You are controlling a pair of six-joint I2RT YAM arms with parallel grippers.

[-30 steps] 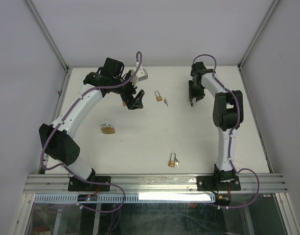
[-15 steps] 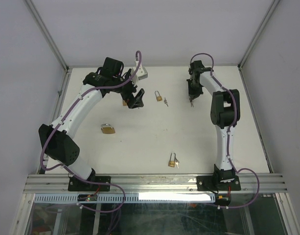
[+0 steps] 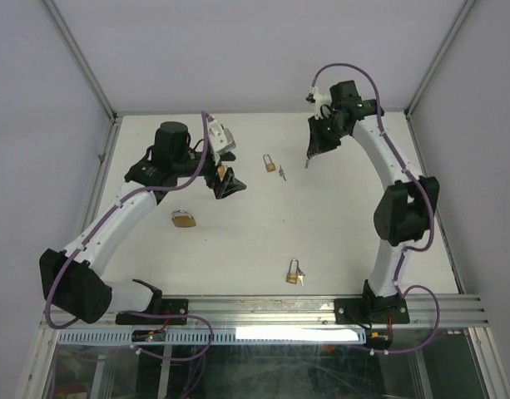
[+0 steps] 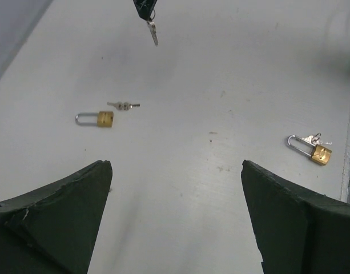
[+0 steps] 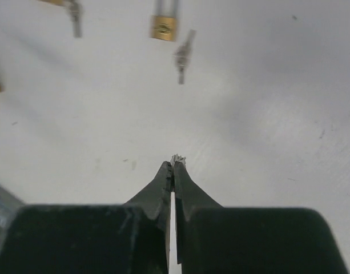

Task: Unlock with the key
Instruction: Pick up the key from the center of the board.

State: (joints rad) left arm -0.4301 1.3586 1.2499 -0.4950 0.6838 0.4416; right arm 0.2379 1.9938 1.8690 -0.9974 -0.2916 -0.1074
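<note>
My right gripper (image 3: 310, 153) is shut on a small silver key (image 3: 306, 164), whose tip pokes out past the fingertips (image 5: 177, 160). The key also hangs in the left wrist view (image 4: 153, 31). A brass padlock (image 3: 271, 163) lies on the white table just left of it, with loose keys (image 3: 282, 173) beside it; both show in the right wrist view (image 5: 163, 26) and the left wrist view (image 4: 100, 119). My left gripper (image 3: 226, 179) is open and empty, jaws wide apart (image 4: 177, 188). A brass piece (image 3: 221, 171) shows by its fingers.
Another padlock (image 3: 183, 219) lies at the left middle. A padlock with keys (image 3: 294, 273) lies near the front, also in the left wrist view (image 4: 313, 150). A white bracket (image 3: 220, 137) sits behind the left gripper. Frame posts and walls bound the table.
The right arm has swung up and to the left, carrying the key towards the middle padlock. The left arm has turned and shifted; its gripper stays near the same spot.
</note>
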